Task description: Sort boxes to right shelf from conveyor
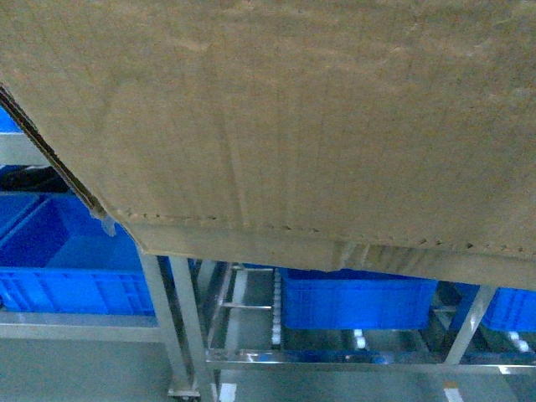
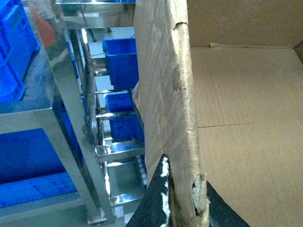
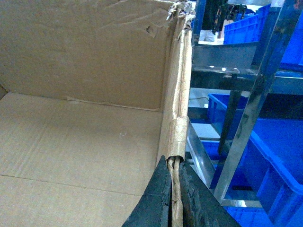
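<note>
The box (image 1: 285, 117) hangs close before the head camera, filling most of that view, above and in front of the steel shelf (image 1: 188, 335) that holds blue crates (image 1: 356, 301). The left claw (image 2: 182, 208) pinches the box's left wall at its ragged rim. The right claw (image 3: 174, 198) pinches the right wall, one finger on each side of the cardboard.

My head camera looks forward and down, nearly blocked by the cardboard box (image 1: 293, 117) close in front, while my two wrist cameras sit right at its opposite walls (image 2: 168, 109) (image 3: 176, 94), sharing its inside.
</note>
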### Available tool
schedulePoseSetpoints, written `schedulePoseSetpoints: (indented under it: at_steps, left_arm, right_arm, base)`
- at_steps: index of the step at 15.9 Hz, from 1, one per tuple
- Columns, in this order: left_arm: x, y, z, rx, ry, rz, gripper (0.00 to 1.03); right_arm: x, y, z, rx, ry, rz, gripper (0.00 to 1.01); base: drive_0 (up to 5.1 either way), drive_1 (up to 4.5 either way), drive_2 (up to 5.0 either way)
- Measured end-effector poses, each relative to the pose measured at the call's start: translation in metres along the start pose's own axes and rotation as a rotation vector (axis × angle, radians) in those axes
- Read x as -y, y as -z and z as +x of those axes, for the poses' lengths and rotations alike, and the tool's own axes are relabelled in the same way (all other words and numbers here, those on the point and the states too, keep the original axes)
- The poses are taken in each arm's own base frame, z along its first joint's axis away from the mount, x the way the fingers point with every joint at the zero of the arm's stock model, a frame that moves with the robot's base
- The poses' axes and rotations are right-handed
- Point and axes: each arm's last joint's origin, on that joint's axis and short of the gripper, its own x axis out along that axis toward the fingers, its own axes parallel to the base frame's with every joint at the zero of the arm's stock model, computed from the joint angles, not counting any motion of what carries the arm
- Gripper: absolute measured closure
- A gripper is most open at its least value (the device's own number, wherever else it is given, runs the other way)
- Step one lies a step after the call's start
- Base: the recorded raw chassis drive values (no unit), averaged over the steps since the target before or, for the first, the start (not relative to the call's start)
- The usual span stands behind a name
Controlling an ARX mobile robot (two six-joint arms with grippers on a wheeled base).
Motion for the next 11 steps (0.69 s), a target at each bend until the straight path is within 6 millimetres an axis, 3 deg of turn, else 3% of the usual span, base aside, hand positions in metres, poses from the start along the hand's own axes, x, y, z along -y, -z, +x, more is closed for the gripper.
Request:
schedulePoseSetpoints:
  at_steps: [7,11]
  left_arm:
    - [0.0007,0.0003,0.0005,-0.001,0.002,0.001,0.99]
    - [0.0005,0.0002,0.0000,-0.001,0.000,0.001,0.99]
  right_arm:
    - [0.0002,0.0002,0.0003,0.001,0.002,0.000,0.99]
    - [0.0001,0.0003,0.0003,-0.001,0.002,-0.001,0.99]
  base:
    - [4.6,-1.99,-2.0]
    - [0.0,0.00,0.0]
